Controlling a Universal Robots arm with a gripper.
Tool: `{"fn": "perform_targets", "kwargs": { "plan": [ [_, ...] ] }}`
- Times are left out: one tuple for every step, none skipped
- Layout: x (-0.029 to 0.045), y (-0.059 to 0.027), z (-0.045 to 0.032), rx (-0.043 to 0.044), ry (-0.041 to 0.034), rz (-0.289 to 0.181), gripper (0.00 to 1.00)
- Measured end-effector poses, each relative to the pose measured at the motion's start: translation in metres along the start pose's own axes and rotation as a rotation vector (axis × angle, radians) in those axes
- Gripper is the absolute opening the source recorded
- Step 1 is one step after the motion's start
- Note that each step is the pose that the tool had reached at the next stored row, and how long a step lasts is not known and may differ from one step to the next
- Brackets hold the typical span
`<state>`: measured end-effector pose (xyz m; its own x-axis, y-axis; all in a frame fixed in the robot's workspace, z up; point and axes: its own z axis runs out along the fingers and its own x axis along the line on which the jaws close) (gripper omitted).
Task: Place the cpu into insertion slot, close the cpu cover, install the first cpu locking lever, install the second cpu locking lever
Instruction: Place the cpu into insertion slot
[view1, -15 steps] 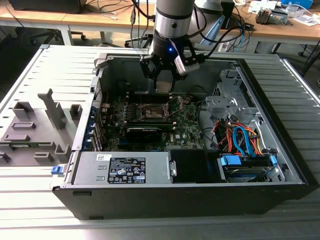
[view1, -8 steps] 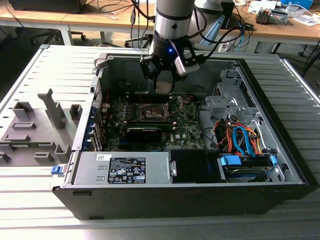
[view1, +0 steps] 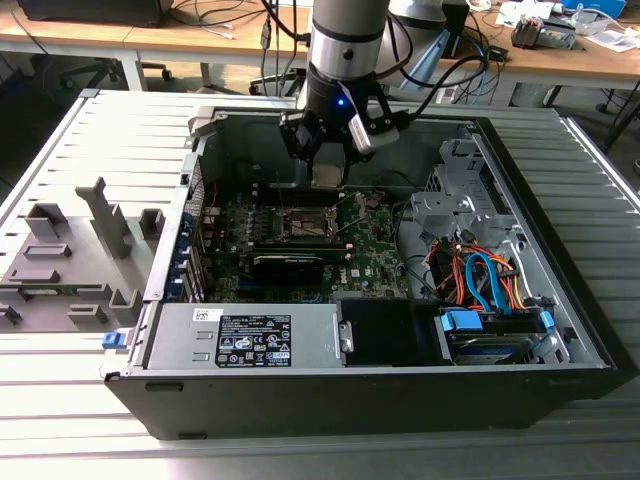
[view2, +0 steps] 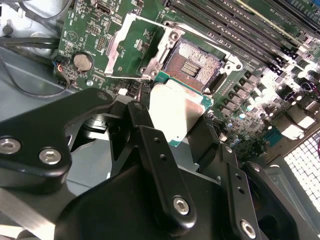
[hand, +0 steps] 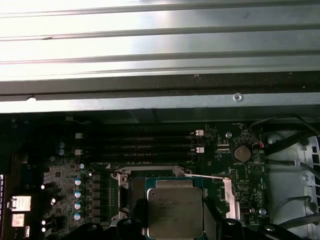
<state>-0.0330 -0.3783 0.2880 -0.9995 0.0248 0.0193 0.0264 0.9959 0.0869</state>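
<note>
**Gripper (view2: 176, 131) over the open socket.** The jaws pinch the cpu (view2: 175, 107) by two opposite edges, its silvery face toward the second wrist camera. The cpu is not yet seated. It hangs in the air, and the slot (view2: 194, 61) lies bare just past the jaw tips. The cover (view2: 120, 47) stands swung open on the slot's coin-cell side.

**Hazards (judged).**
- A cpu lowered tilted or off-centre could bend the slot's contact field, since one corner would land first.
- The edge grip is narrow, so the cpu could slip or turn between the jaws.
- The raised cover or a loose lever (view2: 125, 78) could catch a finger on the way down.

**Count.**
- One cpu
- One slot
- One cover
- Two thin wire levers, both released
- One coin cell (view2: 82, 62), beside the cover
- Four long memory slots (hand: 137, 145), as far as can be told
</note>
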Motion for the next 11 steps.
{"fn": "perform_targets", "kwargs": {
  "plan": [
    [0.0000, -0.0001, 0.0001, 0.0000, 0.0000, 0.000, 0.54],
    [0.0000, -0.0002, 0.0003, 0.0001, 0.0000, 0.000, 0.54],
    [0.0000, -0.0003, 0.0006, 0.0001, 0.0000, 0.000, 0.54],
    [0.0000, -0.0004, 0.0007, 0.0000, 0.0000, 0.000, 0.54],
    [0.0000, -0.0004, 0.0009, 0.0000, 0.0000, 0.000, 0.54],
    [0.0000, -0.0005, 0.0010, 0.0000, 0.0000, 0.000, 0.54],
    [0.0000, -0.0005, 0.0013, 0.0000, 0.0000, 0.000, 0.54],
    [-0.0001, -0.0006, 0.0016, -0.0001, -0.0001, 0.000, 0.54],
    [0.0000, -0.0006, 0.0018, 0.0000, 0.0000, 0.000, 0.54],
    [0.0000, -0.0007, 0.0020, 0.0001, 0.0000, 0.000, 0.54],
    [0.0000, -0.0008, 0.0022, 0.0001, 0.0000, 0.000, 0.54]
  ]
}}
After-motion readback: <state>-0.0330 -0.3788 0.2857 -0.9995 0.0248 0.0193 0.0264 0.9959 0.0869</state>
